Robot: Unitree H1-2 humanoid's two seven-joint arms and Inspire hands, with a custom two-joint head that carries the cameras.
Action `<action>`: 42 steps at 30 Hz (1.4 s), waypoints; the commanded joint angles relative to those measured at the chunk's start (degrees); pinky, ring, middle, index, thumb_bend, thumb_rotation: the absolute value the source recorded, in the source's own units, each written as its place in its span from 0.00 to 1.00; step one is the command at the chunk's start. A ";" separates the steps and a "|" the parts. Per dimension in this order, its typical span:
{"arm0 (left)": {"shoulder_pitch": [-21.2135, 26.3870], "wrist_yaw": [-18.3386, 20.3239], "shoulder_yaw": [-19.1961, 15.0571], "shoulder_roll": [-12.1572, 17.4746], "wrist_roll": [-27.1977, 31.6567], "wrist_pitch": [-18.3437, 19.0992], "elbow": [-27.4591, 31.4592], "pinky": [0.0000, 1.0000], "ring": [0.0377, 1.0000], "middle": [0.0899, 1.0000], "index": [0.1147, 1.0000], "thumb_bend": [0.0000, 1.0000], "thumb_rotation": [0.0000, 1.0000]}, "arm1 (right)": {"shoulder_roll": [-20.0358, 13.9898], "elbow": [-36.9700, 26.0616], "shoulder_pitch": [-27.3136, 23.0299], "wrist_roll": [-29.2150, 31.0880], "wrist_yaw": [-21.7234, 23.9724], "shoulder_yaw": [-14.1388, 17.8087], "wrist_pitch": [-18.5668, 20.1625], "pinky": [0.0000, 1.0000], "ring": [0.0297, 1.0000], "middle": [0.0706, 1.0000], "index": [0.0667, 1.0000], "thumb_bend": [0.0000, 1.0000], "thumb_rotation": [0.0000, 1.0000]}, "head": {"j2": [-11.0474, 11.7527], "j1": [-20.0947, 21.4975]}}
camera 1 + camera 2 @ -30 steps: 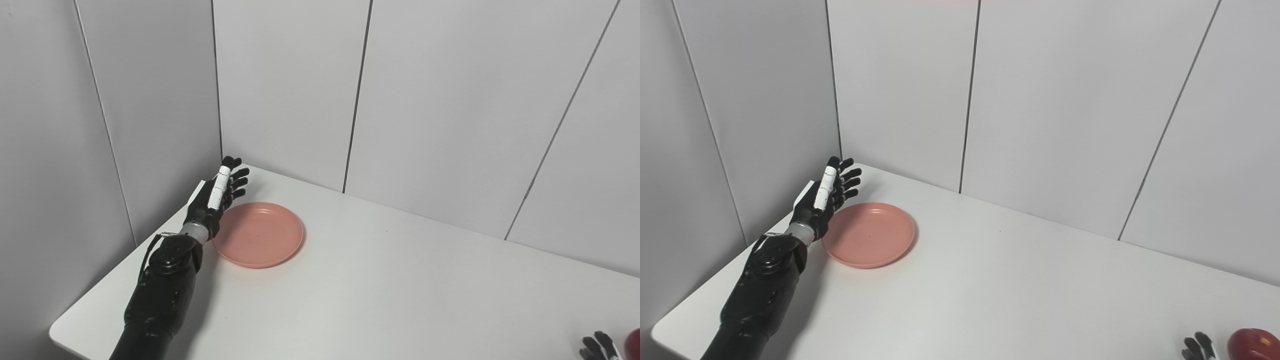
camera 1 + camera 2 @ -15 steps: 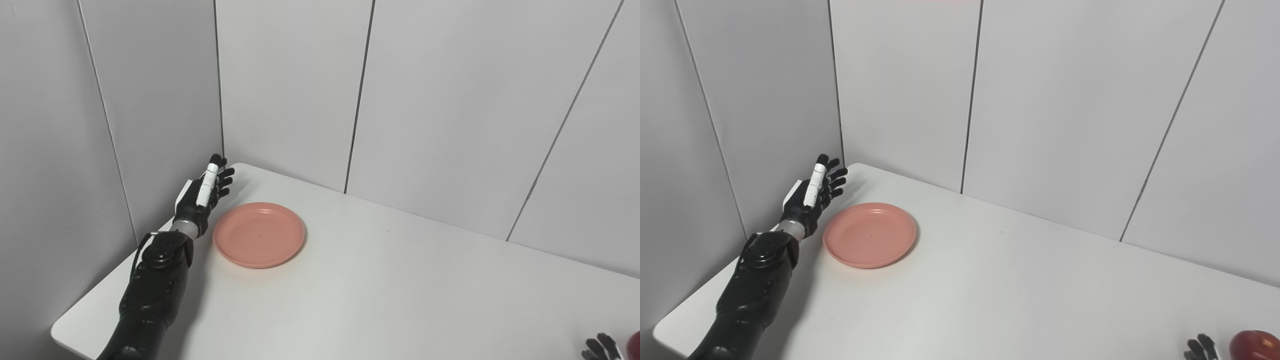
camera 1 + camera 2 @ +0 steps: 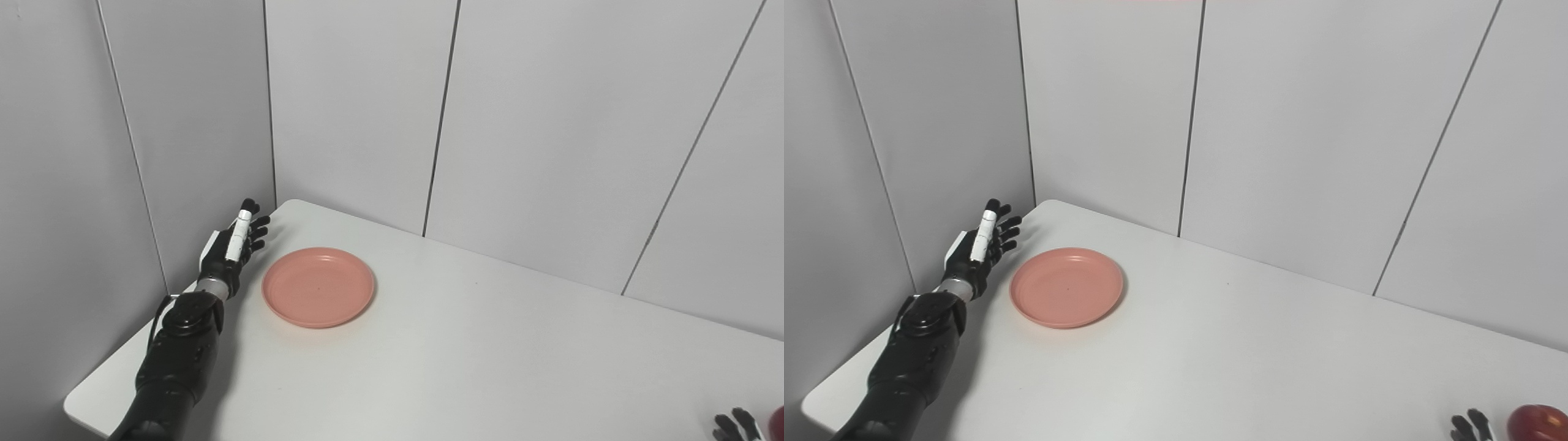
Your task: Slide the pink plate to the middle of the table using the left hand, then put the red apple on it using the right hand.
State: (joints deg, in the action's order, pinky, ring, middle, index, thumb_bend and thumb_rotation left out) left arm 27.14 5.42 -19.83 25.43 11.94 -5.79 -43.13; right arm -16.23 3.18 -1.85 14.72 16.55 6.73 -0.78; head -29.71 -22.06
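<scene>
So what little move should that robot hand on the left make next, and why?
Probably bring the left robot hand sideways until its open fingers meet the far-left rim of the pink plate. The robot hand holds nothing and stands apart from the plate, which lies near the table's left corner, not the middle. The red apple waits at the far right.

White table (image 3: pixel 465 361) set in a grey panelled wall (image 3: pixel 551 122) corner.

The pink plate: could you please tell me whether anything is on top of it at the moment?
Nothing lies on the pink plate; its whole upper face shows bare. The red apple sits at the table's near right edge, and the open left hand stands beside the plate, apart from it.
</scene>
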 commanded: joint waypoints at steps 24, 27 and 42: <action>0.40 5.05 1.49 -2.29 6.48 -1.09 -0.48 0.89 0.87 0.87 0.91 0.89 0.93 | 0.15 -3.71 0.35 -0.47 -1.55 -0.40 2.52 1.00 1.00 0.96 1.00 0.65 1.00 | -0.30 1.03; -0.84 3.85 2.09 -3.36 5.95 1.37 3.49 0.88 0.87 0.86 0.90 0.88 0.94 | 0.24 -3.81 0.36 -0.48 -1.74 -0.43 2.77 1.00 1.00 0.96 1.00 0.66 1.00 | -0.32 1.16; -3.39 2.33 4.87 -6.20 4.70 7.91 12.85 0.86 0.86 0.86 0.91 0.88 0.96 | 0.49 -3.65 0.35 -1.30 -1.85 -0.87 1.62 1.00 0.97 0.94 1.00 0.67 1.00 | -0.42 1.89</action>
State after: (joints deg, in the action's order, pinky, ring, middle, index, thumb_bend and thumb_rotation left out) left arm 22.62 7.45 -15.84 19.27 17.03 1.37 -31.39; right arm -15.70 0.84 -0.86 13.55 14.79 6.12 0.84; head -30.06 -20.13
